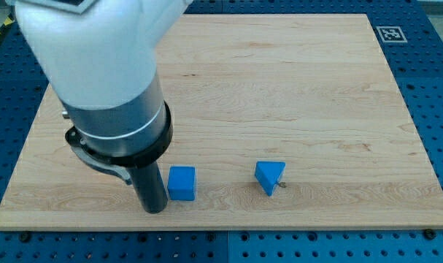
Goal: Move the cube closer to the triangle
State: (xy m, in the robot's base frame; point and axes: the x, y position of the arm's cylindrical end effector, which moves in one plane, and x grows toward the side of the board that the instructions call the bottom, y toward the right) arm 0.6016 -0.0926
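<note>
The tip (155,210), a bare rod with no fingers, sits just beside the blue cube (182,183) near the bench (294,80) bottom edge, opposite the blue triangle (269,177), apparently to push the cube toward it.

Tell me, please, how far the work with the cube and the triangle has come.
Done: my tip stands close beside the blue cube, on its side toward the view's left, away from the blue triangle. In hand: lining up a push toward the view's right. Left: the whole push; bare wooden board separates the two blocks.
</note>
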